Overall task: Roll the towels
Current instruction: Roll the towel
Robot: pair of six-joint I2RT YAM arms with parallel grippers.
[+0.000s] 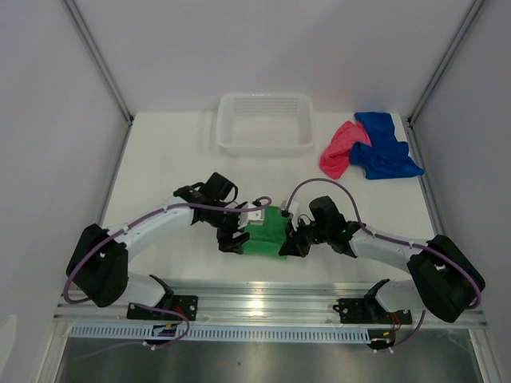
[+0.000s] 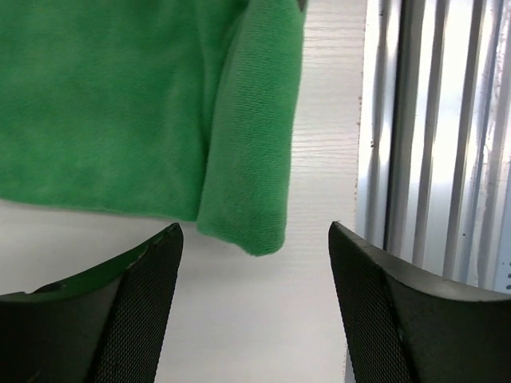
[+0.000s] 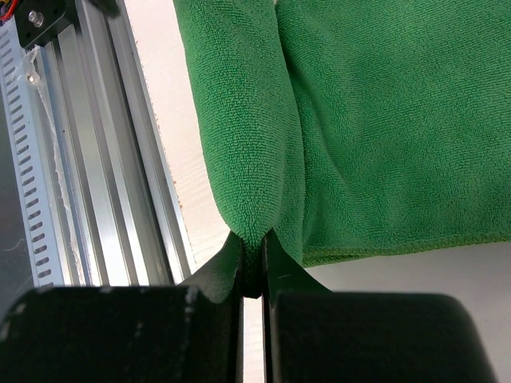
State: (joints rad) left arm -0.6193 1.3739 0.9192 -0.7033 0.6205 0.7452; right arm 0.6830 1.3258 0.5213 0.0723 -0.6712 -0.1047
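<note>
The green towel (image 1: 267,231) lies near the table's front edge between both arms, its near edge turned into a short roll (image 2: 251,159). My left gripper (image 1: 231,240) is open at the towel's left end; the roll's end (image 2: 255,231) rests just beyond its fingertips, touching neither pad. At the right end my right gripper (image 1: 291,245) is shut on the roll's tip (image 3: 254,227). The pink-red towel (image 1: 339,149) and the blue towel (image 1: 382,144) lie crumpled together at the back right.
A white slotted basket (image 1: 266,145) stands at the back centre. An aluminium rail (image 1: 271,299) runs along the near edge, close in front of both grippers (image 2: 423,136) (image 3: 112,159). White walls close in the left and right sides.
</note>
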